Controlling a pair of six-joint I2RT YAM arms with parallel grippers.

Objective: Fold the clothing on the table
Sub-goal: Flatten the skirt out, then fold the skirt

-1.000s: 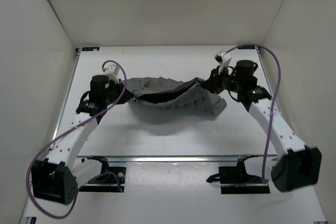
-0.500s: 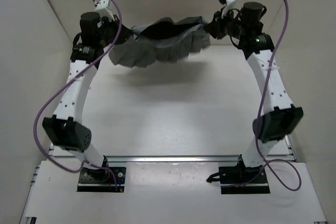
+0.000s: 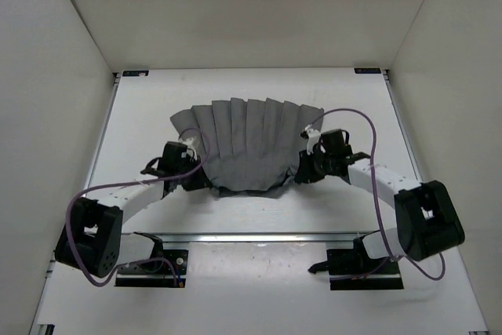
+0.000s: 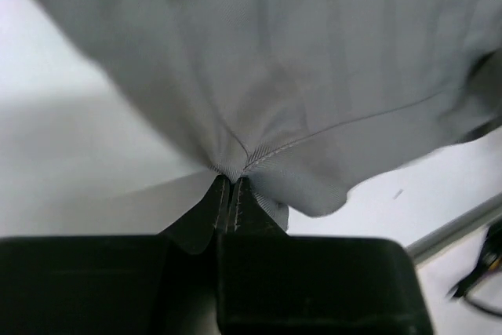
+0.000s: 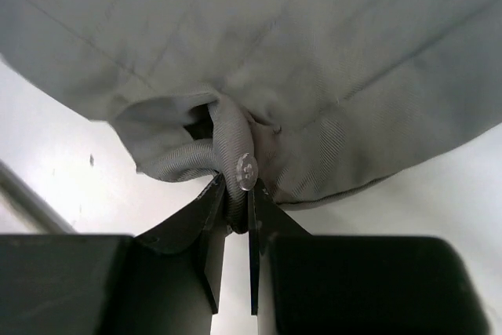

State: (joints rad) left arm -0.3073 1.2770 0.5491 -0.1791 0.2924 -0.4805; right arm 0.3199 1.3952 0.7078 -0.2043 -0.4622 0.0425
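The table (image 3: 345,107) is a flat, matte white slab that stretches ahead of both pincers. The clothing (image 3: 247,143) lies fanned out on it. Its narrow near edge is strung between the two pincers, and its wide hem lies on the far side of them. It is dark grey woven cloth set in long parallel pleats. It looks light and limp, likely to sag when lifted and to slide on the smooth top, so the firmer near band, taken at both ends, seems the sensible hold. The left pincer (image 4: 229,194) is closed tight on a pinch of that edge, just below a stitched seam (image 4: 337,127). The right pincer (image 5: 237,194) is clamped narrow on a rolled wad of the band, with a small pale button (image 5: 246,170) right at its tips.
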